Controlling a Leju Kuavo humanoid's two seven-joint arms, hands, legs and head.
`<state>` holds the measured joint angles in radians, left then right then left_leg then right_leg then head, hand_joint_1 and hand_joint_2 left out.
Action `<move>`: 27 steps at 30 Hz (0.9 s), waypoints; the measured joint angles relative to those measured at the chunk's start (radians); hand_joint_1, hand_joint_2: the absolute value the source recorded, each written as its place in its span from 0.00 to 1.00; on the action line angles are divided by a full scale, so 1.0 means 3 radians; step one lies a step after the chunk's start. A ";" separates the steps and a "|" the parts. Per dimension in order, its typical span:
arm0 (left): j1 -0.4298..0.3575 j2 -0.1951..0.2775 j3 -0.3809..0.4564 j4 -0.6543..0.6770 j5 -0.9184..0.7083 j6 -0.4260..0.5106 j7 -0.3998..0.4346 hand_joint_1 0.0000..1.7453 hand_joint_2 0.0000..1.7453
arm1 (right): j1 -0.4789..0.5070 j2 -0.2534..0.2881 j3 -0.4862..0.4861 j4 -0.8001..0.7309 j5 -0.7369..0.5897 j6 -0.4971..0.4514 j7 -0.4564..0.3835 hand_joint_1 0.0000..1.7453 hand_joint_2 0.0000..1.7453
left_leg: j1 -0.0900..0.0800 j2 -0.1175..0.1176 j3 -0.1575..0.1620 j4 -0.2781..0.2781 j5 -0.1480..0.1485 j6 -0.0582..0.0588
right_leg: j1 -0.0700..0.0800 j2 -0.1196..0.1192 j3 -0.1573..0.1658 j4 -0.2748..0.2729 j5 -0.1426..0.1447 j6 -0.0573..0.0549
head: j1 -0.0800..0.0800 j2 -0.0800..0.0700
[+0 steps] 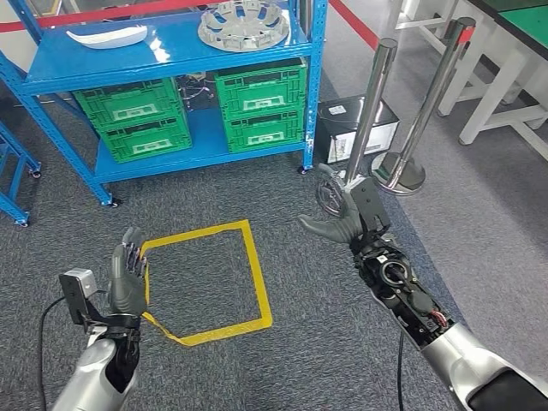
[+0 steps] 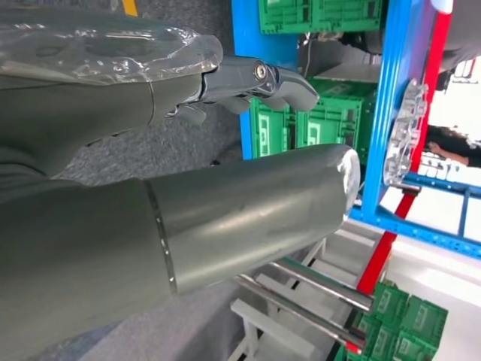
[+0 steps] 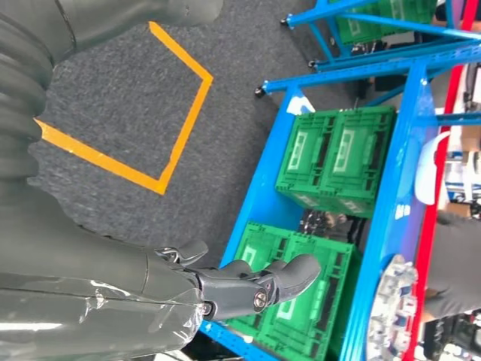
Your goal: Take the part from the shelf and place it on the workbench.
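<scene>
The round silver part (image 1: 243, 24) is seen lying flat on the top level of the blue shelf (image 1: 187, 47), toward its right-hand end, well ahead of and above both hands. The right hand (image 1: 336, 214), empty with fingers spread, is judged the nearer; the left hand (image 1: 128, 276) is held lower and further off, holding nothing, fingers apparently apart. A white curved piece (image 1: 106, 36) is laid near the shelf's left end. Green crates (image 1: 262, 104) are stacked on the lower level; their contents cannot be made out.
</scene>
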<state>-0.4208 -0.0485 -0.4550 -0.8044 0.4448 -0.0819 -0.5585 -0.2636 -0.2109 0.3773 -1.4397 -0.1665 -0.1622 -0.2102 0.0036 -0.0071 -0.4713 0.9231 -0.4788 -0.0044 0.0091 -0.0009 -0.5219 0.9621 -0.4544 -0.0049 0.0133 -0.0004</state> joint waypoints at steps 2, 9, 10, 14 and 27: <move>0.0003 0.0017 0.0006 -0.0045 0.0025 0.0022 0.0017 0.00 0.00 | -0.0033 0.0012 0.0021 0.0000 0.0014 0.0000 -0.0001 0.00 1.00 | 0.0000 0.0000 -0.0002 0.0000 0.0003 0.0002 | 0.0000 0.0000 -0.0002 0.0000 0.0002 0.0000 | 0.0000 0.0000; 0.0016 0.0049 0.0035 -0.0136 0.0039 0.0092 0.0021 0.00 0.00 | -0.0049 0.0030 0.0071 -0.0001 0.0033 -0.0071 0.0080 0.00 1.00 | 0.0000 0.0000 -0.0005 0.0001 0.0006 0.0004 | 0.0000 -0.0001 -0.0007 0.0000 0.0005 0.0000 | 0.0000 0.0000; 0.0021 0.0051 0.0035 -0.0148 0.0036 0.0102 0.0020 0.00 0.00 | -0.0040 0.0030 0.0072 -0.0001 0.0027 -0.0080 0.0089 0.00 1.00 | 0.0000 0.0000 -0.0005 0.0001 0.0006 0.0004 | 0.0000 -0.0001 -0.0007 0.0000 0.0005 0.0000 | 0.0000 0.0000; 0.0031 0.0066 0.0035 -0.0199 0.0031 0.0137 0.0035 0.00 0.00 | -0.0009 0.0030 0.0072 -0.0003 -0.0004 -0.0096 0.0101 0.00 1.00 | 0.0000 0.0000 -0.0007 0.0002 0.0006 0.0004 | 0.0000 0.0000 -0.0009 0.0000 0.0006 -0.0001 | 0.0000 0.0000; 0.0061 0.0122 0.0035 -0.0383 0.0044 0.0184 0.0092 0.00 0.00 | -0.0013 0.0030 0.0059 -0.0030 0.0030 -0.0135 0.0136 0.00 1.00 | 0.0000 0.0001 -0.0008 0.0003 0.0006 0.0003 | 0.0000 0.0001 -0.0011 0.0000 0.0008 -0.0002 | 0.0000 0.0000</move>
<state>-0.4024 -0.0119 -0.4444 -0.9192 0.4580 -0.0268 -0.5308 -0.2676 -0.2018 0.3950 -1.4487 -0.1576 -0.2028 -0.1695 0.0036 -0.0069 -0.4738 0.9241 -0.4769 -0.0034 0.0090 -0.0007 -0.5252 0.9620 -0.4520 -0.0056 0.0132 -0.0004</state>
